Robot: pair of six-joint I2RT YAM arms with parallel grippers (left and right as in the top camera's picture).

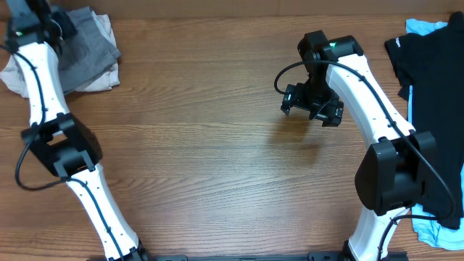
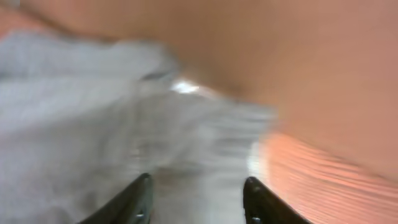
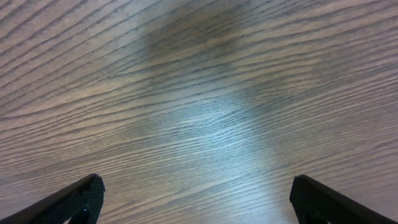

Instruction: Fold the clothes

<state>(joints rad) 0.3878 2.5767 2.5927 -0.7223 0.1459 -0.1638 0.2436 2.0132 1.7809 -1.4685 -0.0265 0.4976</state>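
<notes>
The grey shorts [image 1: 90, 40] lie folded at the far left corner of the surface [image 1: 203, 159], on top of cream shorts [image 1: 104, 77]. A black garment [image 1: 435, 87] and a light-blue one [image 1: 424, 27] sit in a heap at the right edge, well apart from them.

The step in hand looks like putting down a folded garment. The left end effector [image 2: 196, 202] hangs over the grey shorts, and its wrist view is blurred. The fingers [image 2: 140, 199] stand apart with grey cloth beyond them, and nothing appears gripped.

The right end effector [image 1: 313, 104] hovers above bare wood near the middle. Its fingers [image 3: 87, 190] are spread wide and hold nothing.

The next move probably calls for the left arm to leave the shorts on the pile and draw away. The next garment would then come from the right heap to the open middle, where both arms can spread it flat.

No containers are in view, and the clothes rest directly on the surface.
</notes>
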